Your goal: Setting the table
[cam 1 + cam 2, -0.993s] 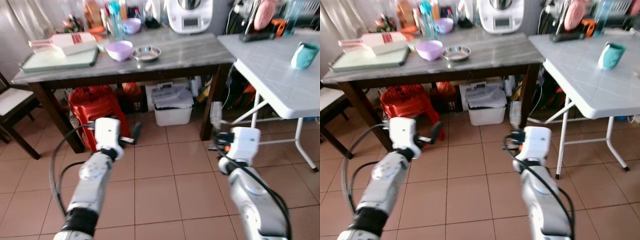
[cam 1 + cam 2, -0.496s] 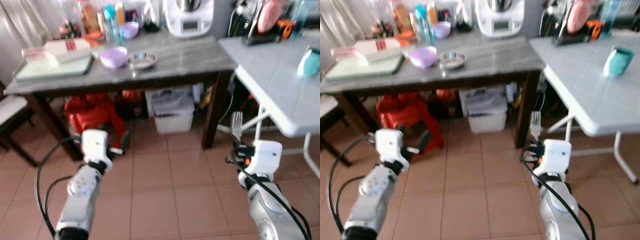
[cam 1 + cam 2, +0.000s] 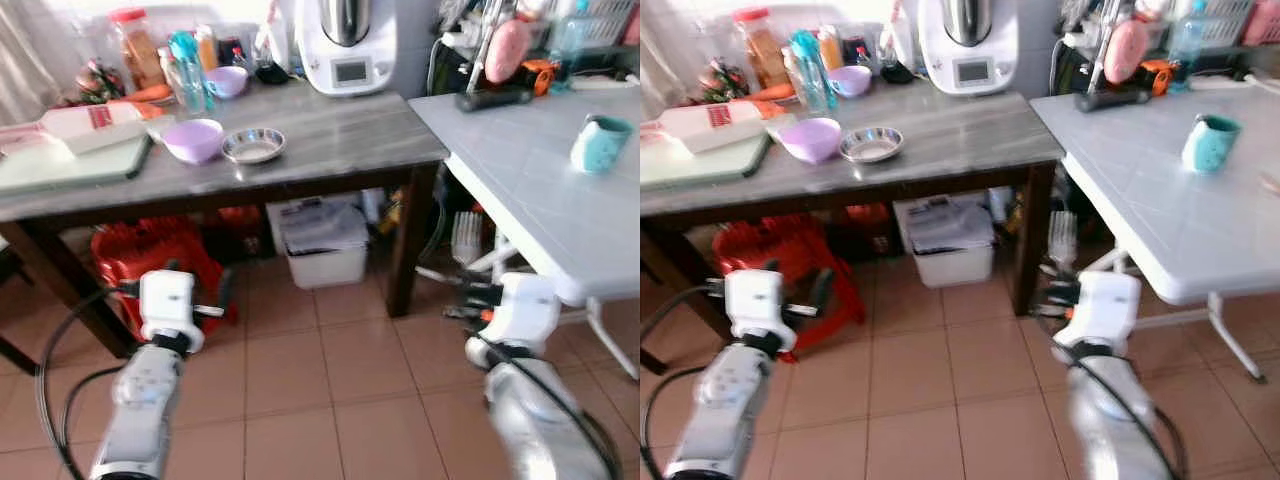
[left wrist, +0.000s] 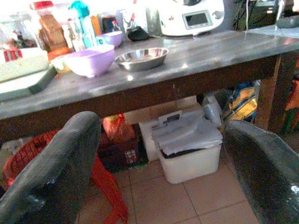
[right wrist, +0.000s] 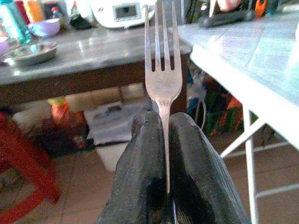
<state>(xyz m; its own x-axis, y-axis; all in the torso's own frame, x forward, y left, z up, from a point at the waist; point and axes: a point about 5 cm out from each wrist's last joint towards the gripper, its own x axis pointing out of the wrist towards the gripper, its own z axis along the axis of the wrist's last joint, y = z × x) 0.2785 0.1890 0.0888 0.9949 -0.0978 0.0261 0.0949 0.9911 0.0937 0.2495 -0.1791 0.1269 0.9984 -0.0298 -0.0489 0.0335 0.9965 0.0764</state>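
My right gripper (image 5: 166, 119) is shut on the handle of a silver fork (image 5: 162, 70), held upright with its tines up. In the left eye view the fork (image 3: 467, 236) stands above the right gripper (image 3: 470, 294), low beside the near edge of the white folding table (image 3: 530, 170). A teal mug (image 3: 601, 141) sits on that table. My left gripper (image 4: 159, 186) is open and holds nothing; it hangs low in front of the dark table (image 3: 330, 125).
The dark table carries a purple bowl (image 3: 193, 139), a steel bowl (image 3: 253, 146), a food processor (image 3: 345, 45), bottles and a cutting board (image 3: 60, 162). A red stool (image 3: 150, 258) and a white bin (image 3: 322, 242) stand beneath it. Tiled floor lies ahead.
The whole picture has shifted as the camera moved, and both tables look nearer. The fork stays in my right gripper and now shows upright by the white table's edge.
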